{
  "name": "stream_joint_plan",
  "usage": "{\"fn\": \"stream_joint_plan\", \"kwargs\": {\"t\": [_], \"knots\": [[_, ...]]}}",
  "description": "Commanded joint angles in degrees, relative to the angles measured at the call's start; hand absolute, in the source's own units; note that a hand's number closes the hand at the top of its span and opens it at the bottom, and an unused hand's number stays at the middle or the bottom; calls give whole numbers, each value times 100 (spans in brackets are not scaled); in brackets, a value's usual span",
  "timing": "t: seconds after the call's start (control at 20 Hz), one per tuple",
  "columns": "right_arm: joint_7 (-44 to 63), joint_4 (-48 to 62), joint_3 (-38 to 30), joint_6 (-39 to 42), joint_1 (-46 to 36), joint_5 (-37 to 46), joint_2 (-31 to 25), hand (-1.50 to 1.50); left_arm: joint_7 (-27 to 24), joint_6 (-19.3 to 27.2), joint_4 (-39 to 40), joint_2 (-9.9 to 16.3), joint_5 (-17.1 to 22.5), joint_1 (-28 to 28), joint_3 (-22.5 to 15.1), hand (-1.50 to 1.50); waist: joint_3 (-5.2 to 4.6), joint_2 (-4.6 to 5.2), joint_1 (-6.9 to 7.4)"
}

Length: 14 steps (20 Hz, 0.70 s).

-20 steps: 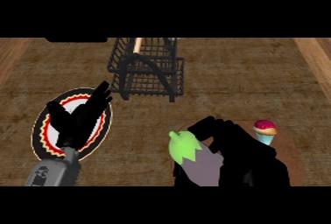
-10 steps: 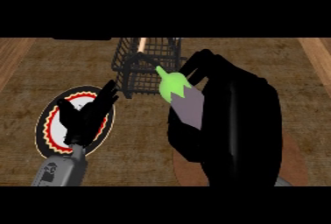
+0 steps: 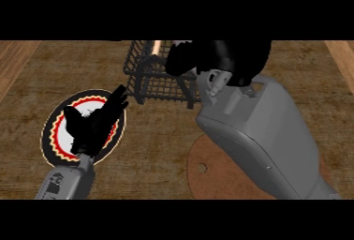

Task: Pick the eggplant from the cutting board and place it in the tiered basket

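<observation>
My right hand (image 3: 223,57) is stretched far forward over the black wire tiered basket (image 3: 158,80) at the top middle, seen from its back with the fingers (image 3: 181,58) curled downward above the basket's top tier. The eggplant does not show; the hand and wrist hide it. The grey right forearm (image 3: 259,136) runs diagonally across the round brown cutting board (image 3: 224,176), which shows nothing lying on its visible part. At the left, my left hand (image 3: 93,123) rests open above a plate, fingers pointing up and to the right.
A round plate (image 3: 54,133) with a red, yellow and black rim lies under the left hand. The wooden counter's light edges (image 3: 340,49) show at the upper corners. A pale wooden handle runs along the top of the basket.
The right hand has carried the eggplant further forward and up, from beside the basket to over its top tier, where the eggplant is hidden. The left hand has barely moved.
</observation>
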Motion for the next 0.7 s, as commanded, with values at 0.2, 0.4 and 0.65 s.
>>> {"fn": "stream_joint_plan", "kwargs": {"t": [0.2, 0.4, 0.65], "knots": [[-259, 2469, -679, -1604, -870, -249, 48, 150, -400, -155, 326, 17, -63, 70, 51, 0, 4, 57, 35], [-330, 3472, -515, -2376, -1354, -633, 48, 150, 27, 97, 72, -308, -161, -133, -219, 0, 4, 62, 163], [-857, 3905, -864, -3535, -1175, -1365, 49, 150, 97, -6, 48, -178, -166, -158, -184, 0, 12, 87, 262]]}}
